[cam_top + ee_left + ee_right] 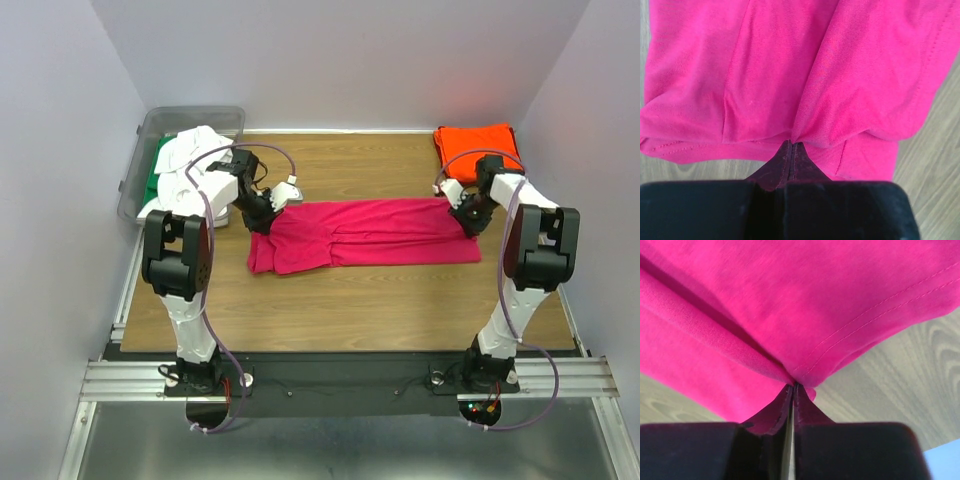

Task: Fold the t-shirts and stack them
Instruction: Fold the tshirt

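A magenta-pink t-shirt [370, 232] lies folded into a long band across the middle of the wooden table. My left gripper [268, 215] is shut on its left end, pinching a bunched fold of the pink cloth [790, 90] at the fingertips. At the band's right end my right gripper [468, 215] is shut on a hemmed corner of the same shirt [805, 315]. An orange-red t-shirt [478, 145] lies folded at the back right corner. White [195, 160] and green [155, 175] t-shirts are heaped in the bin at the back left.
A clear grey plastic bin [150, 130] stands at the back left corner. Bare wooden table [350, 310] lies in front of the pink shirt. Pale walls close in the left, right and back sides.
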You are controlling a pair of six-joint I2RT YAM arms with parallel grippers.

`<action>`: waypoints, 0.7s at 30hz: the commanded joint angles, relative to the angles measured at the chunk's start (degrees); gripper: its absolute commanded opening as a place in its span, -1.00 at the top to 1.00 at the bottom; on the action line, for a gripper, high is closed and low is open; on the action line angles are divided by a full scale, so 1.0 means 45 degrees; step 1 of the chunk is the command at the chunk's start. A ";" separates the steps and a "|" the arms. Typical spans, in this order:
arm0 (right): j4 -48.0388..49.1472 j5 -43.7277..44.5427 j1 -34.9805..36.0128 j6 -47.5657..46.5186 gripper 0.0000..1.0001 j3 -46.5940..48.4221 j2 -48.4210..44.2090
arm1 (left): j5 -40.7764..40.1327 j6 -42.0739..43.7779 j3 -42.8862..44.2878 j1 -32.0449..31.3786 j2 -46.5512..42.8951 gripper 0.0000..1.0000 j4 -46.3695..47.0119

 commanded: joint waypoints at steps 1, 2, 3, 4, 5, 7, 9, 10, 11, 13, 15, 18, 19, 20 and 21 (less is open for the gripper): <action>0.0461 -0.0316 -0.0021 0.0761 0.73 0.0857 0.0234 | 0.0035 -0.0052 0.0477 0.0144 0.0066 0.95 0.0363; 0.0481 -0.0278 -0.0021 0.0919 0.64 0.0936 0.0274 | 0.0016 -0.0150 0.0574 0.0144 0.0125 0.88 0.0441; 0.0500 -0.0258 -0.0021 0.1075 0.48 0.1149 0.0293 | -0.0042 -0.0344 0.0652 0.0164 0.0183 0.81 0.0481; 0.0481 -0.0200 -0.0021 0.1405 0.42 0.1248 0.0274 | -0.0062 -0.0481 0.0730 0.0203 0.0203 0.64 0.0520; 0.0481 -0.0122 -0.0021 0.1582 0.35 0.1327 0.0197 | -0.0062 -0.0657 0.0944 0.0261 0.0184 0.55 0.0520; 0.0442 0.0054 -0.0080 0.2321 0.28 0.1619 -0.0135 | -0.0082 -0.1028 0.1120 0.0514 0.0048 0.36 0.0345; 0.0403 -0.0042 -0.0177 0.2909 0.10 0.1640 -0.0776 | 0.0364 -0.1224 0.1083 0.0788 -0.0439 0.19 -0.0159; 0.0287 -0.0139 -0.0216 0.3434 0.05 0.1524 -0.1013 | 0.0541 -0.1244 0.0831 0.1040 -0.0654 0.00 -0.0357; 0.0189 -0.0160 -0.0255 0.3691 0.03 0.1426 -0.1208 | 0.0717 -0.1303 0.0616 0.1159 -0.0907 -0.02 -0.0513; -0.0240 -0.0257 -0.0294 0.4450 -0.02 0.1173 -0.1696 | 0.1128 -0.1536 -0.0259 0.1490 -0.1786 -0.06 -0.0670; -0.0670 -0.0471 -0.0392 0.4941 -0.07 0.0666 -0.1971 | 0.1421 -0.1674 -0.0945 0.1551 -0.2743 -0.08 -0.0768; -0.0827 -0.0725 -0.0548 0.5879 -0.12 -0.0349 -0.2459 | 0.1500 -0.1888 -0.2488 0.1570 -0.3817 -0.33 -0.0459; -0.0808 -0.0881 -0.0626 0.6171 -0.13 -0.0604 -0.2615 | 0.1423 -0.2005 -0.2898 0.1570 -0.4033 -0.34 -0.0243; -0.0769 -0.0902 -0.0762 0.6290 -0.13 -0.0858 -0.2752 | 0.1171 -0.2258 -0.3637 0.1570 -0.4364 -0.34 0.0010; -0.0788 -0.0960 -0.0860 0.6407 -0.13 -0.1208 -0.2734 | 0.1110 -0.2260 -0.3934 0.1570 -0.4483 -0.35 0.0341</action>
